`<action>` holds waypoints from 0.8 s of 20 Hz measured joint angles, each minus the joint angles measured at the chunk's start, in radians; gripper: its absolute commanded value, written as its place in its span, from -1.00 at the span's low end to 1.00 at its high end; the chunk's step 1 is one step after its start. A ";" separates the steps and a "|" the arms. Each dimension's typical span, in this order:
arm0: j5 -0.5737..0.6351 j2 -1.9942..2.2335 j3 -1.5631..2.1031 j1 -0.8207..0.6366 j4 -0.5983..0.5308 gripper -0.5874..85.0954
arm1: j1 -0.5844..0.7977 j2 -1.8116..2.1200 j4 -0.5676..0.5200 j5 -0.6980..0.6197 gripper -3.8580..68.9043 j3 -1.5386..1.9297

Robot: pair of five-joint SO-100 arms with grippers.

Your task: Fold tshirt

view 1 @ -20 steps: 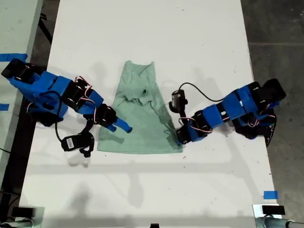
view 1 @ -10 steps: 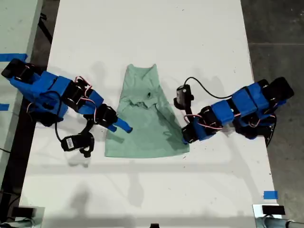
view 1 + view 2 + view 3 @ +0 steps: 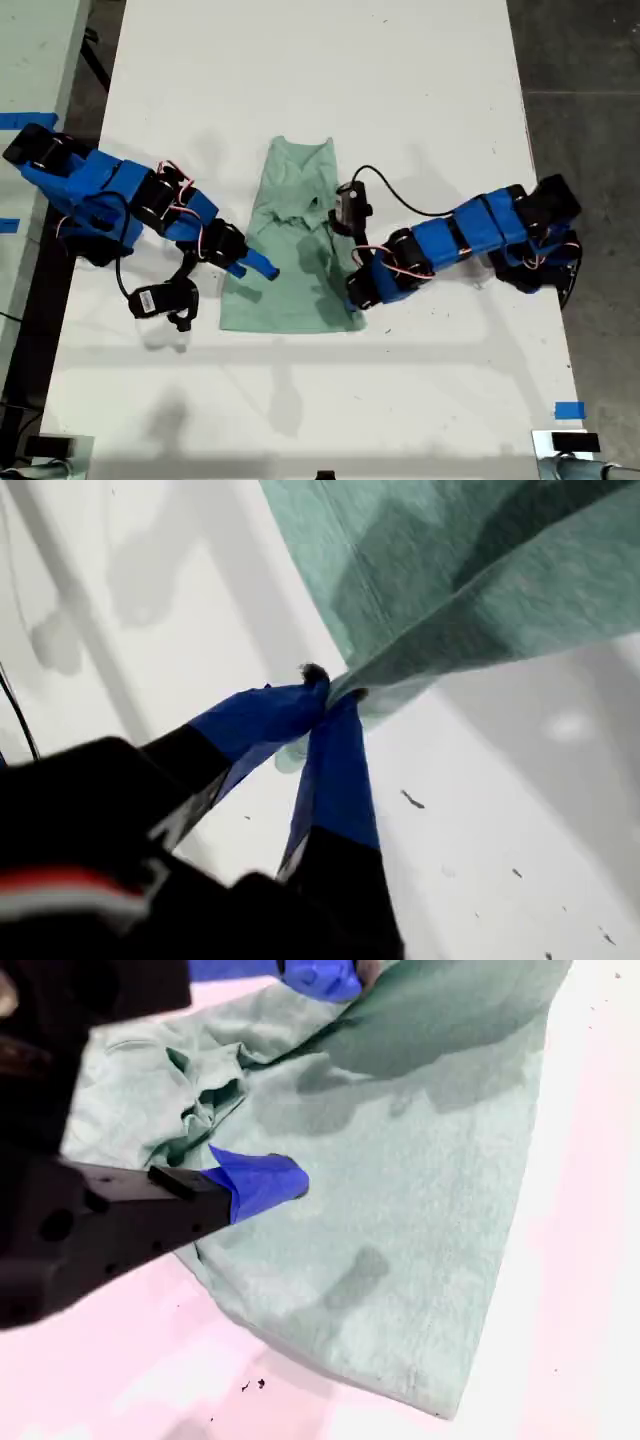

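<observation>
Tshirt (image 3: 290,260): pale mint-green cloth lying on the white tabletop (image 3: 320,80), between the two blue arms; its narrow end points toward the exterior view's top, its wide hem toward the bottom. A crumpled knot of folds sits near its middle.
Tshirt edge: the side toward the exterior view's right is lifted off the tabletop and drawn in over the rest of the cloth.
First gripper: my first gripper (image 3: 335,695) has its blue-taped jaws pressed together on a pinch of that tshirt (image 3: 450,570) edge; the fabric hangs taut from the tips. In the exterior view this is the arm reaching in from the right (image 3: 358,292).
Second gripper: my second gripper (image 3: 262,1182) hovers just above the tshirt (image 3: 420,1210) near the crumpled folds. Only one taped jaw shows clearly in its wrist view, but the jaws are apart. In the exterior view it comes from the left (image 3: 255,264).
Writing: none legible on the tshirt, arms or tabletop; the cloth looks plain.
Blue tape (image 3: 569,410): small piece stuck to the tabletop, well apart from the tshirt, toward the exterior view's lower right.
</observation>
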 measured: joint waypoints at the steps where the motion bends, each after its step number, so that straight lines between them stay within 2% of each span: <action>1: 0.000 0.000 0.000 0.000 0.000 -0.34 | 0.006 -0.052 0.000 -0.011 -0.95 -0.064; 4: 0.000 0.000 0.000 0.000 -0.011 -0.35 | 0.031 -0.189 -0.002 -0.037 -0.95 -0.227; 5: 0.000 0.000 0.000 0.000 -0.014 -0.35 | 0.034 -0.215 -0.034 -0.037 -0.91 -0.241; 8: 0.000 0.000 0.000 0.000 -0.018 -0.34 | 0.044 -0.282 -0.123 -0.043 -0.04 -0.244; 10: 0.000 0.000 0.000 0.000 -0.020 -0.34 | 0.064 -0.279 -0.100 -0.043 -0.09 -0.244; 16: -0.020 0.000 0.000 0.000 -0.009 -0.34 | 0.192 -0.209 0.167 -0.114 -0.18 -0.244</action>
